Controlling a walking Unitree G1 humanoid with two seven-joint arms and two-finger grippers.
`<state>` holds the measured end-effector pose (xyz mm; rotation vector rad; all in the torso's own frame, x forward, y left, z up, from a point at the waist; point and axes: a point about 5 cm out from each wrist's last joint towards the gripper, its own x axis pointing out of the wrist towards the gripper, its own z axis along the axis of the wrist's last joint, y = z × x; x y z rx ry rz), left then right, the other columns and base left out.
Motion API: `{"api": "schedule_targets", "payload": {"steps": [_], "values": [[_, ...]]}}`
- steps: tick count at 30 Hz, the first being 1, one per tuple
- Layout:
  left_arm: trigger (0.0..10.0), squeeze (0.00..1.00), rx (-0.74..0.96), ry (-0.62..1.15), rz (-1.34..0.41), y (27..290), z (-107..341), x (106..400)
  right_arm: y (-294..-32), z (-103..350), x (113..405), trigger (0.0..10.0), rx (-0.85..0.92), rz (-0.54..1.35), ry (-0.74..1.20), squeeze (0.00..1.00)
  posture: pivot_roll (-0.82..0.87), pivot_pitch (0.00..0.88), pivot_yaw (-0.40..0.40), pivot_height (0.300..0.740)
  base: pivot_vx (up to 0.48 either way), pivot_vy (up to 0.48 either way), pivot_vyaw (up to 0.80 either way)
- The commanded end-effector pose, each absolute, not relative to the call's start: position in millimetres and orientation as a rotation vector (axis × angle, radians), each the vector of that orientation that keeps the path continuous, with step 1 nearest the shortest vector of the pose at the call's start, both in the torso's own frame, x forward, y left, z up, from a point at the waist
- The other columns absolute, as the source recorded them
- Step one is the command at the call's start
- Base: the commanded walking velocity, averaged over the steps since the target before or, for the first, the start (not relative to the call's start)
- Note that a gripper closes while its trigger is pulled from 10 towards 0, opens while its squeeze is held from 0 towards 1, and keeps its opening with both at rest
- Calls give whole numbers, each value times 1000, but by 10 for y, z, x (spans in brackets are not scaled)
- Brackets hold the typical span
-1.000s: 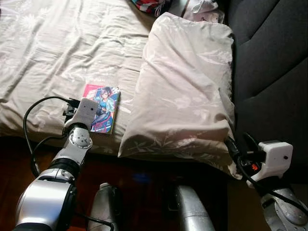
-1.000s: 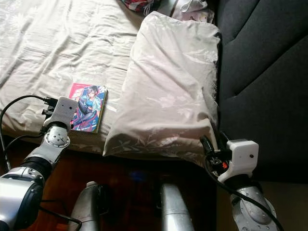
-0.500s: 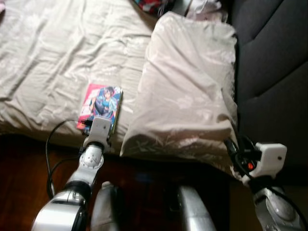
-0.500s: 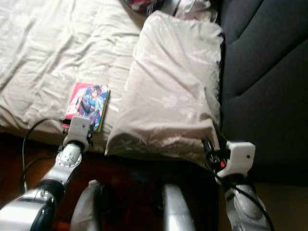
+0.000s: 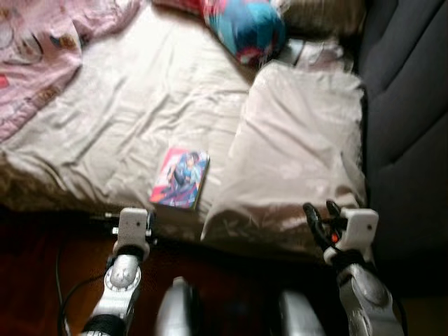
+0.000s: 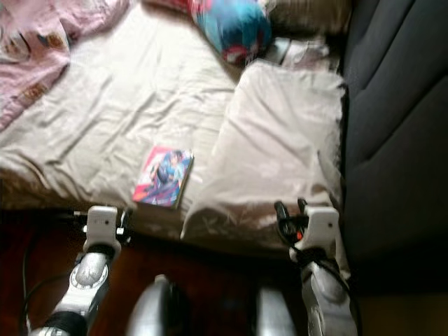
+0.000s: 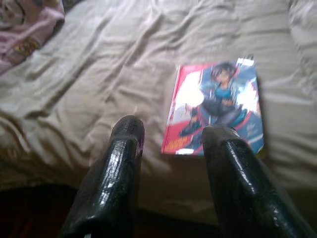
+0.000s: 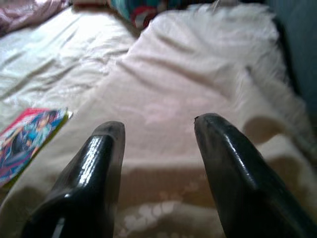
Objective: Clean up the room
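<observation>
Two grippers are raised at the near edge of the bed (image 5: 105, 133), and both have their black fingers spread apart with nothing between them. The left gripper (image 7: 171, 144) hovers over the edge of the beige sheet, and the comic book (image 5: 180, 178) lies flat on the sheet just beyond its fingertips, a little toward the robot's right. In the left wrist view the near edge of the book's colourful cover sits between the two fingers, but it is not touching them. The right gripper (image 8: 158, 131) points at the near end of the large pale pillow (image 5: 297, 154), which lies just beside the book, between it and the dark padded headboard (image 5: 406, 105). In the right wrist view the book shows off to the side of the fingers, apart from them. Farther up the bed there is a blue and red cushion (image 5: 245, 28), and a pink blanket (image 5: 35, 56) is bunched at the far left corner.
</observation>
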<state>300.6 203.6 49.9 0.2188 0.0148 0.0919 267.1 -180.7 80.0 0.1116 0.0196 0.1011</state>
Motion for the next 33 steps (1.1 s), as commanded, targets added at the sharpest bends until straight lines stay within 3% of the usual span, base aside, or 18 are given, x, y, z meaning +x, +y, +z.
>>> {"api": "schedule_targets", "payload": {"steps": [1,24,25,33], "values": [[10000,0,217,57,103,2088,399,2927,-1836,744,2635,10000,119,86,39,0,-119,134,40,676,0,0,0],[10000,0,217,57,103,2088,399,2927,-1836,744,2635,10000,119,86,39,0,-119,134,40,676,0,0,0],[10000,0,163,31,122,2062,465,2983,-1913,602,2778,10000,130,57,54,0,-117,0,54,681,0,0,0],[10000,0,126,-95,96,1908,702,3087,-1992,499,2882,10000,168,3,69,0,-114,0,66,681,0,0,0]]}}
